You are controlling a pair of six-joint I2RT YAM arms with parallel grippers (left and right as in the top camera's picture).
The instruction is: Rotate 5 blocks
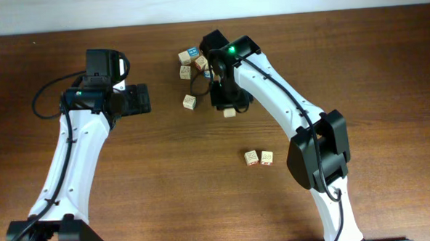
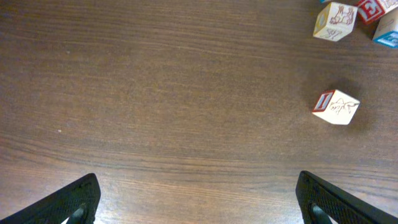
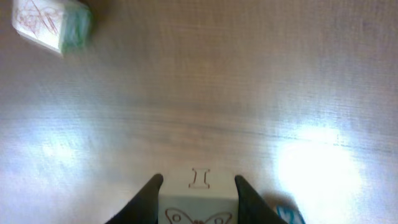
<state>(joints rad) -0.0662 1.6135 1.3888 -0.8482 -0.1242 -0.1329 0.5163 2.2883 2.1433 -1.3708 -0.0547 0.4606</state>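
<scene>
On the table [image 1: 167,188] | right tool [image 3: 198,182] pinching I-marked block [image 3: 199,202] | left tool [image 2: 196,176] wide apart, empty

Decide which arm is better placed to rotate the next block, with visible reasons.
Right. The right end effector flanks the pale wooden cube printed with an I, no gap visible. The left end effector hangs open over brown wooden table, a pale wooden cube with a red side off to one side.
</scene>
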